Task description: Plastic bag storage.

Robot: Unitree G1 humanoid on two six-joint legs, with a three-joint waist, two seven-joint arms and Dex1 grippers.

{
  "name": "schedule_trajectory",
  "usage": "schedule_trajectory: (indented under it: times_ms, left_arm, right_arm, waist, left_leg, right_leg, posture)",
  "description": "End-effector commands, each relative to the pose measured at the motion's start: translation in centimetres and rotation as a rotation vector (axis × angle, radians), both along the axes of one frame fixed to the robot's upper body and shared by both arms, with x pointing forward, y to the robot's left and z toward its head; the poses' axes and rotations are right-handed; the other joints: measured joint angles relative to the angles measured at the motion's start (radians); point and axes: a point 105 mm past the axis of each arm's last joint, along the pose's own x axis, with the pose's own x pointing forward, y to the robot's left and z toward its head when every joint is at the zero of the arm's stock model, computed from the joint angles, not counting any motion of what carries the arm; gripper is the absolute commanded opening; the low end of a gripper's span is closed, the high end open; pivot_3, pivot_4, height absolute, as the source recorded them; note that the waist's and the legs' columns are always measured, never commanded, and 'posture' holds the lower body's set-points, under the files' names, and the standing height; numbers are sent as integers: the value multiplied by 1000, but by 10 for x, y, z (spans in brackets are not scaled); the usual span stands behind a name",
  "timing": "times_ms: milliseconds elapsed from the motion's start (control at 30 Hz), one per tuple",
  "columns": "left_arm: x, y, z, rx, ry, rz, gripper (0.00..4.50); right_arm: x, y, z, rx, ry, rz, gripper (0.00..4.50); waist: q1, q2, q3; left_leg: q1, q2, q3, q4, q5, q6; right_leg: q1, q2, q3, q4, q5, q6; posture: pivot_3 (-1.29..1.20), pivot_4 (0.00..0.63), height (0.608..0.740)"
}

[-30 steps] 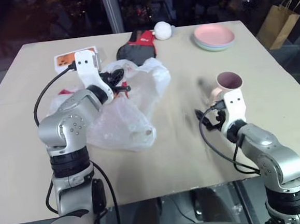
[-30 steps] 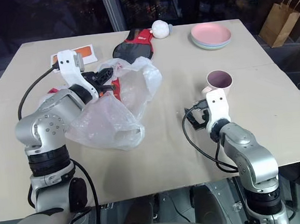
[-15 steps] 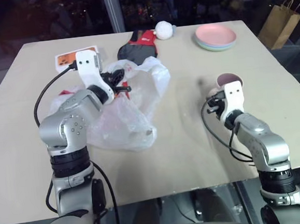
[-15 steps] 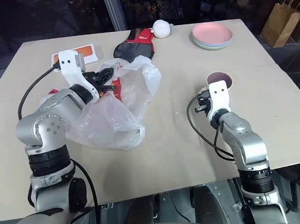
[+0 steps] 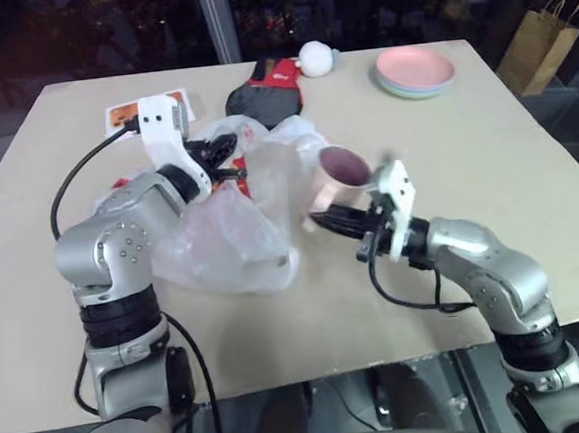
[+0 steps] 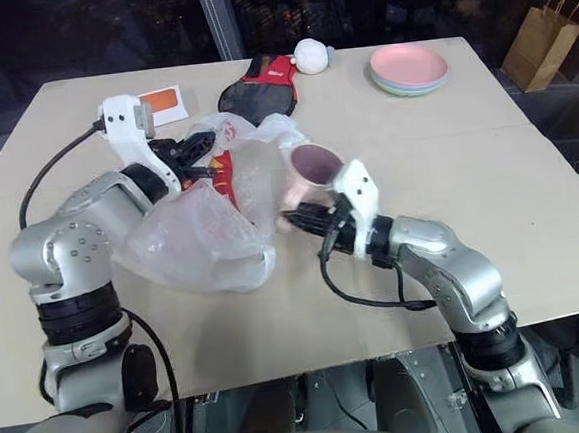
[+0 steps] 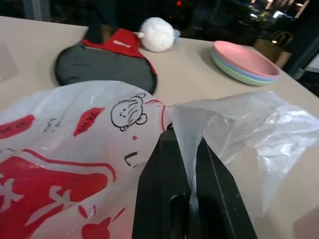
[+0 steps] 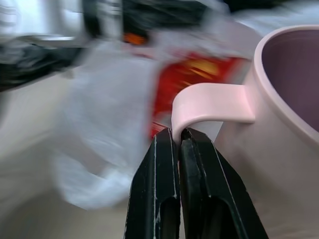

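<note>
Both hands clamp: left hand (image 7: 187,164) pinches the plastic bag (image 5: 226,232) (rim); right hand (image 8: 178,142), mug handle (image 8: 209,102).

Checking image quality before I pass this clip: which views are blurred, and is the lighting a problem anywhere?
Right wrist view: the plastic bag is smeared behind the sharper mug and black fingers. Left wrist view: crisp on the bag's print, with the plates slightly soft. Head views: the table is evenly lit against a dark background, with faint blur around the right gripper.

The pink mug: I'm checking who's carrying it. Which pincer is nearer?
Right. The right pincer is shut on the pink mug's handle; the left pincer pinches the plastic bag beside it.
</note>
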Motion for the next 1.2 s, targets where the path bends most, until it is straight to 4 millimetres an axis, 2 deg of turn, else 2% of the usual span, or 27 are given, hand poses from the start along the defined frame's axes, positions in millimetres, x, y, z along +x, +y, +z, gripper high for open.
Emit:
schedule_trajectory:
  times_ms: [33,267,367,567,667,767,933,1033,1133,1200]
  left_arm:
    - [-18,-6,33,-11,-95,-110,0]
    - [-29,2,40,9,-107,-108,0]
    - [-37,-1,44,4,-122,-118,0]
    - [-52,-2,50,-2,-130,-163,0]
    - [-60,-4,52,-6,-123,-206,0]
    - [-68,0,49,14,-108,-216,0]
    - [-68,3,47,13,-101,-194,0]
    - [-66,-2,44,7,-96,-198,0]
    - [-61,-3,42,-6,-95,-180,0]
    - [-54,0,40,-24,-91,-154,0]
  right_arm:
    - [10,28,8,60,-2,116,67]
    - [26,67,5,98,65,260,67]
    - [27,88,2,77,70,338,67]
    - [29,123,14,115,98,421,67]
    - [38,132,22,155,131,396,67]
    - [56,133,30,199,194,309,67]
    - [83,129,10,87,179,116,67]
    - [82,140,1,27,171,77,67]
    - [75,151,-2,-35,72,87,1047]
    - [79,148,3,-35,-14,44,1996]
  waist:
    - [-1,0,0]
    - [3,0,0]
    - [0,1,1]
    - [1,1,1]
    - [2,1,2]
    - [-1,1,2]
    - [-1,1,2]
    - [0,1,2]
    - [-1,1,2]
    - [-1,2,2]
  left_leg:
    - [0,0,0,0,0,0]
    - [-1,0,0,-1,0,0]
    - [-1,0,0,-1,0,-1]
    - [0,1,0,-3,-1,-2]
    - [-1,1,-1,-2,-1,-3]
    - [-1,1,-1,-2,-2,-3]
    - [0,1,-1,-4,-2,-4]
    - [-1,1,0,-4,-2,-4]
    - [0,1,0,-4,-2,-4]
    - [0,1,0,-5,-2,-4]
  right_leg:
    - [0,0,0,1,0,0]
    - [0,0,-1,0,2,-3]
    - [0,0,-1,0,2,-3]
    - [-2,1,-1,2,2,-4]
    - [-2,0,-1,1,2,-4]
    - [-2,0,-1,2,2,-4]
    - [-3,0,-1,2,1,-5]
    - [-3,0,-1,1,1,-5]
    - [-3,0,0,2,1,-5]
    - [-4,0,-1,2,1,-5]
  posture:
    - [0,150,740]
    - [0,150,740]
    - [0,150,740]
    - [0,150,740]
    - [0,150,740]
    - [0,150,740]
    - [0,150,740]
    - [0,150,740]
    - [0,150,740]
    - [0,150,740]
